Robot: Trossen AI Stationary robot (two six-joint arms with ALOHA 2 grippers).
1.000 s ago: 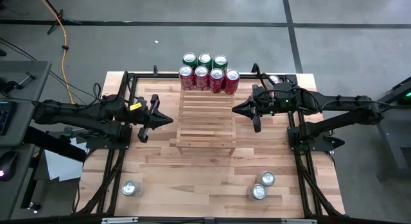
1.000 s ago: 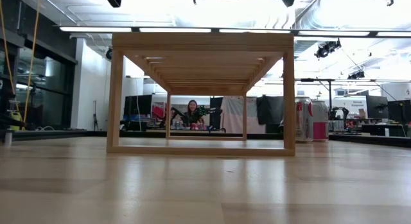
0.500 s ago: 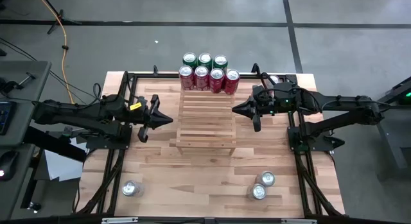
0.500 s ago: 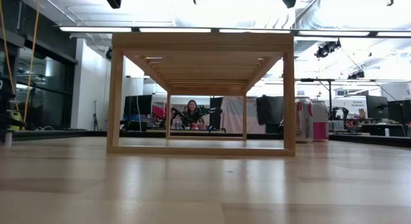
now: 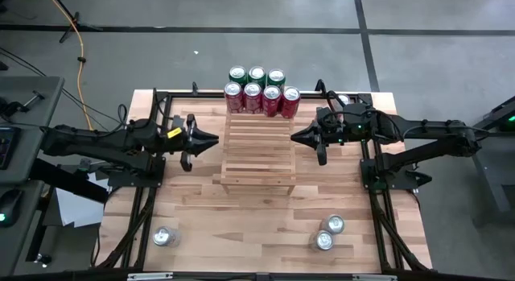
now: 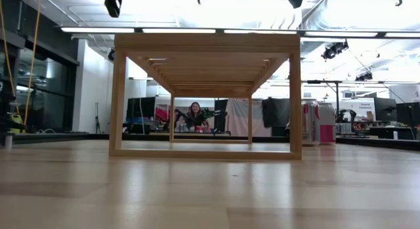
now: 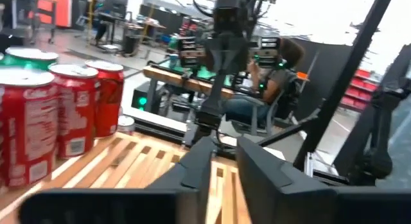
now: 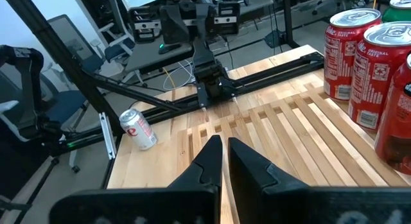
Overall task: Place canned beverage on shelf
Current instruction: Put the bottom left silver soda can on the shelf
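The shelf (image 5: 257, 152), a light slatted wooden rack, stands on its short legs at the table's middle; it also shows in the low view (image 6: 205, 42). Several red cans (image 5: 261, 99) stand on its far end, with three green cans (image 5: 257, 75) behind them. My left gripper (image 5: 216, 139) hovers slightly open and empty by the shelf's left side, above slat height (image 7: 222, 163). My right gripper (image 5: 293, 138) hovers shut and empty by the shelf's right side (image 8: 224, 150). Both point at the shelf.
Three silver-topped cans stand near the front edge: one at the left (image 5: 164, 237), two at the right (image 5: 328, 233). Another can (image 5: 344, 100) sits at the far right. A person (image 6: 195, 115) sits behind the table.
My left gripper has gone a little toward the table's far edge, staying beside the shelf's left side and starting to open. The cans and the shelf have not moved.
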